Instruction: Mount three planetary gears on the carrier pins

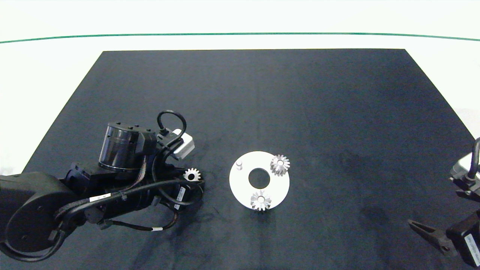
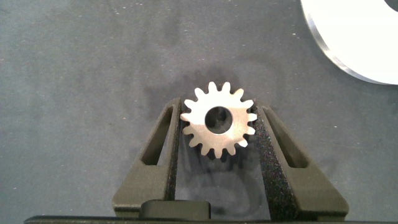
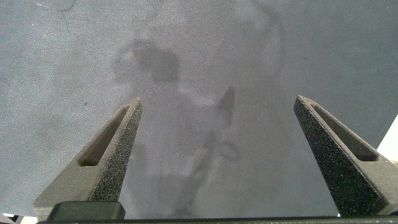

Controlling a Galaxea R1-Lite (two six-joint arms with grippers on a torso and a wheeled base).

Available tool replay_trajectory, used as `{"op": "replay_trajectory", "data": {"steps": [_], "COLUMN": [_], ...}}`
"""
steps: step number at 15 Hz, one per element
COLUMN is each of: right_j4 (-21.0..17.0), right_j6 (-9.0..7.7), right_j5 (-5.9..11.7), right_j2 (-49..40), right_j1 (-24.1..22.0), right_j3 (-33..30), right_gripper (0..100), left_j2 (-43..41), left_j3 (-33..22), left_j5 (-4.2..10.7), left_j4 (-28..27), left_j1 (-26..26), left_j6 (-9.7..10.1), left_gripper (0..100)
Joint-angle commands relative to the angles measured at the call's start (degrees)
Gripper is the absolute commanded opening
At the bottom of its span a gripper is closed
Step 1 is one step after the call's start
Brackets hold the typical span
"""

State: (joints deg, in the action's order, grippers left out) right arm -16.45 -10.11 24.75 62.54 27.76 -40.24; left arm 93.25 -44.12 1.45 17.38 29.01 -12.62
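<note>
Left end effector (image 2: 219, 127) grips 1 planetary gear (image 2: 218, 121) flat between its padded fingers (image 2: 268, 146), centre hole facing up, likely so it can drop straight onto a pin. It sits near the worktop's front-left, just beside the white carrier disc (image 1: 243, 187). 2 gears (image 1: 280, 164) (image 1: 261, 200) already sit on pins at the disc's far-right and front edges; 1 bare carrier pin (image 1: 239, 165) remains at its far-left. Right end effector (image 3: 217, 155) hangs wide and empty at the front-right corner. Black mat (image 1: 262, 93) covers the white worktop (image 1: 56, 60); a green line (image 1: 240, 34) runs beyond.
</note>
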Motion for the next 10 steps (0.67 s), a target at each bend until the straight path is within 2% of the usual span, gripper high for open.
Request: {"op": "replay_trajectory", "data": {"steps": [1,10], "right_j4": [-0.08,-0.08], "right_j6": [-0.09,-0.09], "right_j5": [0.13,0.21], "right_j2": [-0.22,-0.40], "right_j1": [0.02,0.02], "right_j3": [-0.01,-0.01], "right_gripper": [100,100], "left_j2": [0.09,0.09], "left_j3": [0.17,0.44], "left_j5": [-0.13,-0.13], "left_j4": [0.11,0.19], "left_j1": [-0.01,0.08], "left_j6": [-0.04,-0.04], "left_gripper": [25,7]}}
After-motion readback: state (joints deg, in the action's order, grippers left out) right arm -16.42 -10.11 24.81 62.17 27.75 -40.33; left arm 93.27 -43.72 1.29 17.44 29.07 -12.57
